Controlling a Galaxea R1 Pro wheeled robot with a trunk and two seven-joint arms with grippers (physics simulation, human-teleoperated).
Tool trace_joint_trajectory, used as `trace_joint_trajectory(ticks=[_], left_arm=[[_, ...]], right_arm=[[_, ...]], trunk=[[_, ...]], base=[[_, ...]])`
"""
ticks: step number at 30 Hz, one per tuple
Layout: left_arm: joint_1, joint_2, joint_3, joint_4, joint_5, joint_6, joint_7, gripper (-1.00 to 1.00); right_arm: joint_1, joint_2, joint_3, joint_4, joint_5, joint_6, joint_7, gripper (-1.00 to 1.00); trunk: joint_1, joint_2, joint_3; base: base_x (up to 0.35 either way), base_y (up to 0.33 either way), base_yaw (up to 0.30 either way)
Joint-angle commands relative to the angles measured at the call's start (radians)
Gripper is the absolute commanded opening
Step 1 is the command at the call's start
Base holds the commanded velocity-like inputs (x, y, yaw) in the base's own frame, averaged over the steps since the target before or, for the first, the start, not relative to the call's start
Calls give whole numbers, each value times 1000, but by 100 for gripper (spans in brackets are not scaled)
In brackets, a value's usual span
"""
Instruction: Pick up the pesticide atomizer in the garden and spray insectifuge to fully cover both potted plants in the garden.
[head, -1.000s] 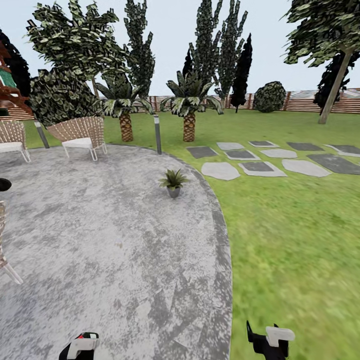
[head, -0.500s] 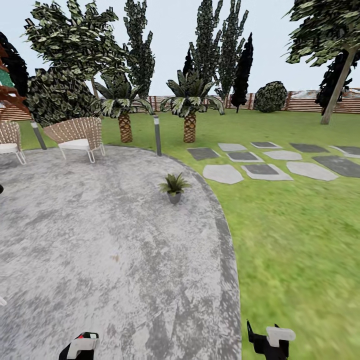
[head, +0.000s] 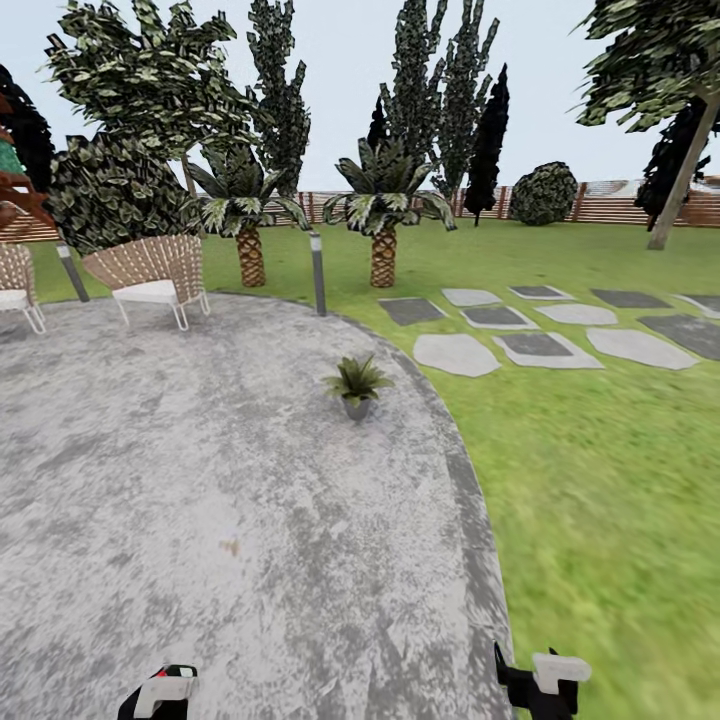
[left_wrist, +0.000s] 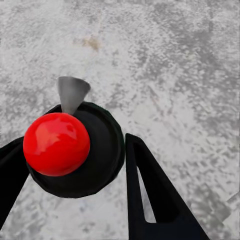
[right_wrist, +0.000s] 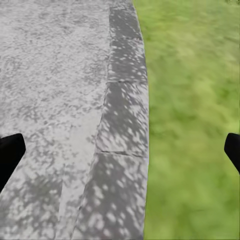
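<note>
Red is what your left wrist camera gives you up close: the round cap of the pesticide atomizer (left_wrist: 56, 144), seen from above with its grey nozzle, clamped between the left gripper's (left_wrist: 75, 165) dark fingers (left_wrist: 150, 195) over the grey paved patio (left_wrist: 170, 60). Your head camera shows only a sliver of that bottle at the lower edge, but it shows the potted plant (head: 356, 385) ahead, standing on the patio near its curved border with the lawn (head: 600, 480). Your right gripper (right_wrist: 120, 150) hangs spread wide, holding nothing, over that border. Compared with a second ago, the whole head view has shifted, so the plant sits slightly lower and further right, and the wicker chairs (head: 150, 275) have slid left.
</note>
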Motion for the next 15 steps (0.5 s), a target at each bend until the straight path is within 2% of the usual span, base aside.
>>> trace_joint_trajectory(ticks=[1, 15], left_arm=[[-1, 0, 9, 1, -1, -2, -9, -100], [-1, 0, 9, 2, -2, -2, -9, -100]], right_arm=[[-1, 0, -2, 1, -2, -3, 1, 100], [-1, 0, -2, 1, 0, -3, 1, 100]], trunk=[[0, 0, -1], [0, 0, -1]], base=[[338, 146, 0], [338, 146, 0]])
